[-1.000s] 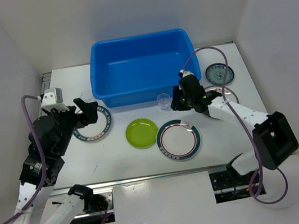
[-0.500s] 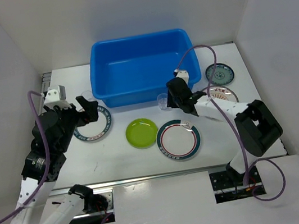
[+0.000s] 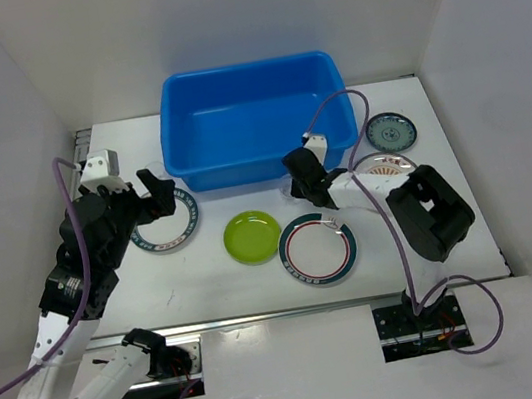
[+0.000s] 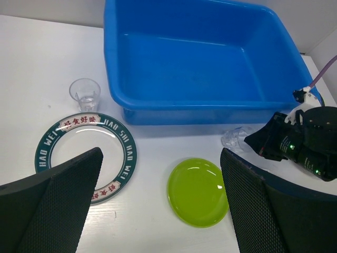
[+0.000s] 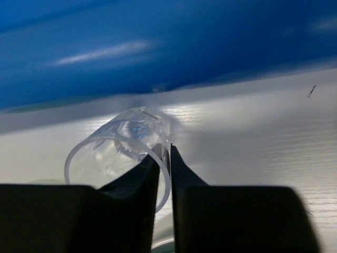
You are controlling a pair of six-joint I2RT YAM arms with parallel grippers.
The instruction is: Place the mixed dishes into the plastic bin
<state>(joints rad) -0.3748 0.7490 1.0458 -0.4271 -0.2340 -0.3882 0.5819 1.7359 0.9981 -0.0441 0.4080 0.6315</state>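
In the last 1 s the right gripper (image 5: 165, 153) swung left and now pinches the rim of the tipped clear cup (image 5: 113, 153) just before the blue bin (image 3: 244, 122), mid far edge of the tabletop (image 3: 209, 289), holding 0 dishes, so lift-in looks next; left gripper (image 4: 160, 153) hangs open over the left-edge plate (image 4: 52, 142).

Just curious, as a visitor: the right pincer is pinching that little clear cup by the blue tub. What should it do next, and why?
Probably lift it straight up. The right pincer is shut on the rim of the clear cup, which lies tipped on the table just outside the blue tub, whose wall it must clear.
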